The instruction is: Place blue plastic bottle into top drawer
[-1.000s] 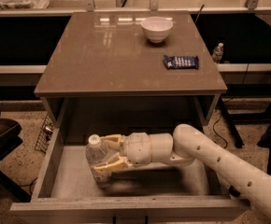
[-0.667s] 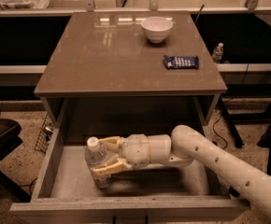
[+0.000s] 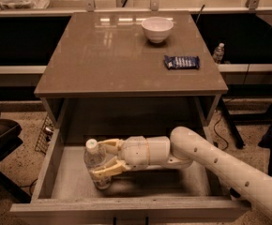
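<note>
Little has shifted since the earlier frame. The blue plastic bottle stays in the left front part of the top drawer, upright, white cap up, long axis vertical. The gripper, inside the drawer just right of it, has its fingers open around the bottle's sides. No label writing is readable. The arm leaves over the drawer's right front corner.

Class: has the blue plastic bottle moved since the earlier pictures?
No. The blue plastic bottle, in the open gripper, sits equally near the top drawer's left wall.
</note>
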Controlling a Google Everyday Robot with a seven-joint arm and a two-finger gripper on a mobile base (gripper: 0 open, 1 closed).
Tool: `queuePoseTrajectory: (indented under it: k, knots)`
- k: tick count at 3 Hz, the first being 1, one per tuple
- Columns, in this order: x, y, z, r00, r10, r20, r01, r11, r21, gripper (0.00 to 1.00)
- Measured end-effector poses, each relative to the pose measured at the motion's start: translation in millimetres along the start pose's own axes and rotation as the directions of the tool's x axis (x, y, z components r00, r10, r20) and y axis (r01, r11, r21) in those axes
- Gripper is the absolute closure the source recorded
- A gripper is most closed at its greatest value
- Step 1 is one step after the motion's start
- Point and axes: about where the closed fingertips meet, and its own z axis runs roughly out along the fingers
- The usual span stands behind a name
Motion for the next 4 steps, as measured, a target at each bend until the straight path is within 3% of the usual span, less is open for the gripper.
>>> queuePoseTrajectory:
  k: [2,3,4]
  knots:
    - [-0.8,1.7,3.2,1.0,-0.001,0.001,0.001,1.0,-0.008,0.13]
    - [-1.3,2.4,4.7,1.0,-0.001,0.002,0.001,0.9999,-0.011,0.0]
    - [-1.3,2.5,4.7,1.0,-0.001,0.002,0.001,0.9999,-0.012,0.0]
